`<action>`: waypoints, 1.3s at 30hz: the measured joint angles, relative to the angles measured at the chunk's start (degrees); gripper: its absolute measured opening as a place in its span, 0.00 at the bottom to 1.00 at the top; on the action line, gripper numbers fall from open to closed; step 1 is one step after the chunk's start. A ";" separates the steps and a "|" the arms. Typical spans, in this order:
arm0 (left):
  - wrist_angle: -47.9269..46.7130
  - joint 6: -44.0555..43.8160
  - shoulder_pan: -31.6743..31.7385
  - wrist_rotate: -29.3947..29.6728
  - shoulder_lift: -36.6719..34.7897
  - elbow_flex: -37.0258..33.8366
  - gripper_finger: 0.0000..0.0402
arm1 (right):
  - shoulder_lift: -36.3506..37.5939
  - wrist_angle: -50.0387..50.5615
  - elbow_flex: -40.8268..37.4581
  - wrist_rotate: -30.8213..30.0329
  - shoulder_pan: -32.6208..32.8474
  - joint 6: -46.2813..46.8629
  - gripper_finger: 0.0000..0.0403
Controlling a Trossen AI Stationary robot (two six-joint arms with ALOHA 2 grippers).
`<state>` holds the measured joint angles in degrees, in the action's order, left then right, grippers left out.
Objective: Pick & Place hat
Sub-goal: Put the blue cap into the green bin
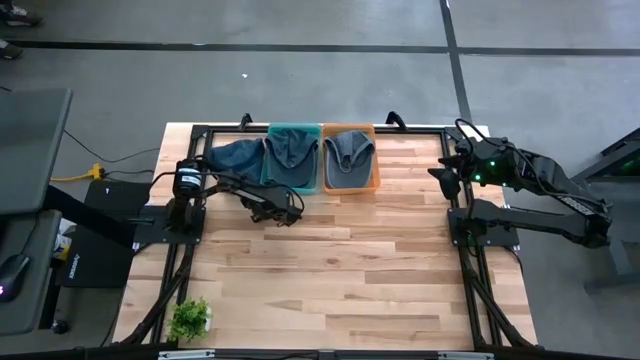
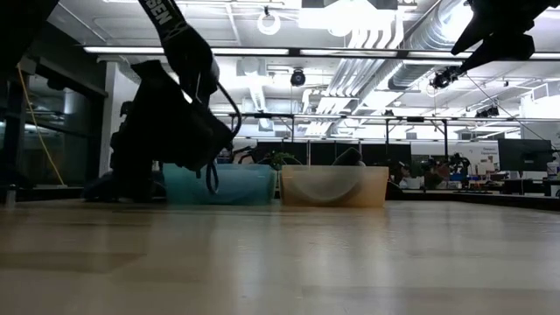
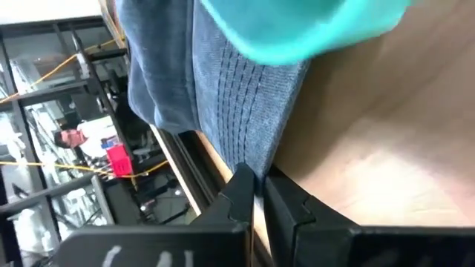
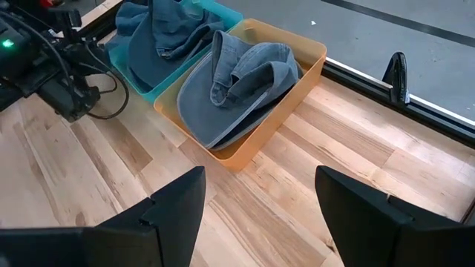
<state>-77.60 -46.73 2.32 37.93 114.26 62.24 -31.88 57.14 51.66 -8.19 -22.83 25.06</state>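
A blue denim hat (image 1: 235, 158) lies on the table just left of the teal bin (image 1: 293, 180). My left gripper (image 3: 258, 194) is shut on its brim, reaching in from the near right (image 1: 256, 188). A second denim hat (image 4: 159, 37) fills the teal bin. Another hat (image 4: 237, 81) sits crumpled in the orange bin (image 4: 297, 89) beside it. My right gripper (image 4: 260, 215) hangs open and holds nothing, above the table's right side (image 1: 445, 175). In the low view the left gripper and hat form one dark mass (image 2: 171, 114). My left gripper pinches the stitched brim's edge (image 3: 249, 152) between its two fingers. The fingers slant down at it from the table's near right. The rest of the hat spreads away from the fingertips toward the table's far left; I cannot tell whether it is clear of the table.
A black metal frame (image 1: 300, 128) runs around the table's edges, close behind the bins. A small green plant (image 1: 190, 318) stands at the near left corner. Bare wood (image 1: 340, 270) stretches across the middle and near side.
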 joint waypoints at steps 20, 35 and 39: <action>-12.22 -5.85 -4.30 -1.76 -0.24 9.33 0.00 | 0.00 0.02 0.00 2.50 0.00 -1.11 0.62; -12.41 -5.65 -3.71 -2.97 -2.63 9.37 0.00 | 0.00 0.02 0.00 3.72 0.02 -1.61 0.62; -12.38 -4.80 -3.40 -2.90 -4.28 9.37 0.00 | 0.00 0.02 0.00 3.69 0.01 -2.36 0.62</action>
<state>-89.99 -51.52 -1.08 35.03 109.97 71.61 -31.88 57.17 51.66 -4.49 -22.82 22.70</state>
